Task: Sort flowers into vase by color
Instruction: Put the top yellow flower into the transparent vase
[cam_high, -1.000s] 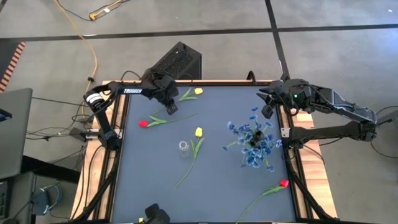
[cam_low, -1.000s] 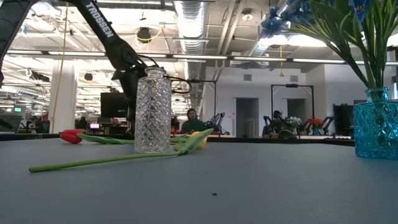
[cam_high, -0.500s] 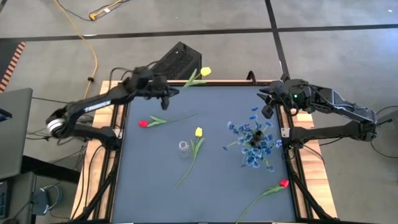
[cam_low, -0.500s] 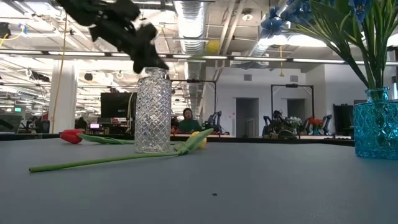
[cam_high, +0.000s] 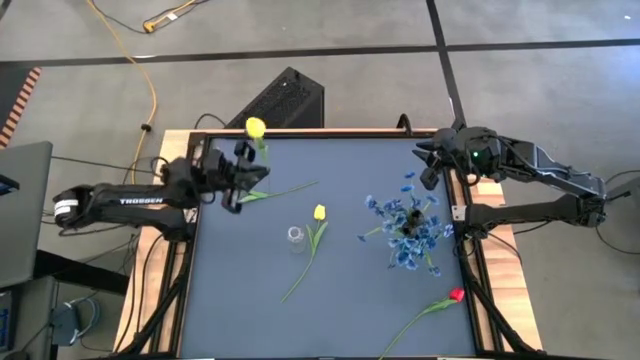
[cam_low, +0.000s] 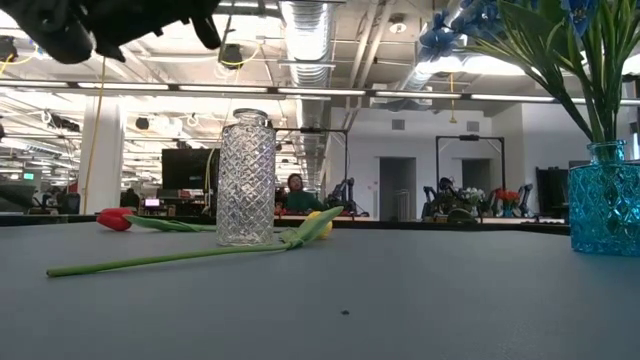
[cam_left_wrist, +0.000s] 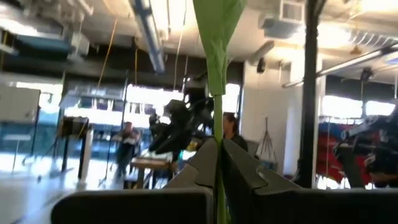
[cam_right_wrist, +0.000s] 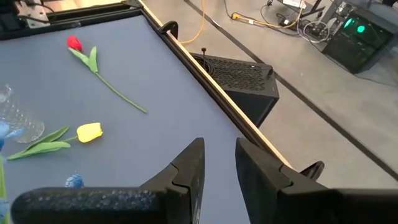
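My left gripper (cam_high: 243, 186) hovers over the table's far left part, shut on a yellow tulip (cam_high: 256, 127) whose head stands above it. A red tulip's stem (cam_high: 290, 188) lies just beside that gripper; its head (cam_low: 115, 220) shows in the low view. A clear glass vase (cam_high: 296, 237) stands mid-table, with a second yellow tulip (cam_high: 319, 212) lying beside it. A blue vase (cam_high: 410, 232) holds the blue flowers. Another red tulip (cam_high: 456, 295) lies near the right near corner. My right gripper (cam_right_wrist: 219, 165) waits open over the far right corner. My left gripper pinches the yellow tulip's green stem (cam_left_wrist: 217, 124) between its two fingers (cam_left_wrist: 199, 165), below a leaf. The fingers come in level from the table's left and lie across the stem. The tulip is lifted clear, roughly upright, its head leaning toward the far edge.
A black box (cam_high: 285, 98) sits on the floor beyond the far edge. The table's raised wooden rim (cam_high: 190, 250) runs along its sides. Bare grey surface lies between the clear vase and the near edge.
My left gripper took the yellow tulip from the table's far part, lifted it clear, then swung toward the left edge and a little nearer. The tulip went from lying flat to standing roughly upright. The arm now reaches in level from the left.
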